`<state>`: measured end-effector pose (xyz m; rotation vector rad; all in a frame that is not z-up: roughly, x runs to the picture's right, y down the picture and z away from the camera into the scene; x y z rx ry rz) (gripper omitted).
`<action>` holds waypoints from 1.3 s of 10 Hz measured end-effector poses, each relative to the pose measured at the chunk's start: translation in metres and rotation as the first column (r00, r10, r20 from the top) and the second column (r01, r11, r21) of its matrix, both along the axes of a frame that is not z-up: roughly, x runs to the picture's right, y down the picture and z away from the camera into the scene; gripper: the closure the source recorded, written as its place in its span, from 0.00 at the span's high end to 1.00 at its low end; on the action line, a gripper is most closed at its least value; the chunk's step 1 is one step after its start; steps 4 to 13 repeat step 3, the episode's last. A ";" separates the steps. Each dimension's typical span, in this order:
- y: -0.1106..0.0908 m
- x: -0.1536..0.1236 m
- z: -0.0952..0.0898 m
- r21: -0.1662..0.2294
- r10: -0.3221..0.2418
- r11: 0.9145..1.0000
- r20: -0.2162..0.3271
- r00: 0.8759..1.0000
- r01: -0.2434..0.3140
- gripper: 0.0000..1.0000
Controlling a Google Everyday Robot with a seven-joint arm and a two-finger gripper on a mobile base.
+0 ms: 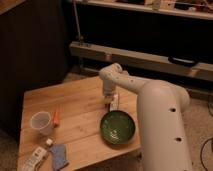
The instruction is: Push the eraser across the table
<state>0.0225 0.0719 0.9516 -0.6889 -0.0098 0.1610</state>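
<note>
The eraser (114,103) is a small dark block with a whitish face. It lies on the light wooden table (80,100) near the right edge, just behind the green bowl (117,127). My gripper (107,96) points down at the tabletop and stands right against the eraser's left side. The white arm (155,115) curves in from the lower right and hides the table's right edge.
A white cup (41,122) and a thin orange stick (56,116) sit at the left. A white ridged remote-like object (34,157) and a blue cloth-like item (59,156) lie at the front left corner. A dark cabinet and a metal rail stand behind the table.
</note>
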 end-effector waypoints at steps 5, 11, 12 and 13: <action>-0.005 0.014 -0.003 0.003 0.020 1.000 -0.022 1.000 -0.020 0.04; -0.005 0.014 -0.003 0.003 0.020 1.000 -0.022 1.000 -0.020 0.04; -0.005 0.014 -0.003 0.003 0.020 1.000 -0.022 1.000 -0.020 0.04; -0.005 0.014 -0.003 0.003 0.020 1.000 -0.022 1.000 -0.020 0.04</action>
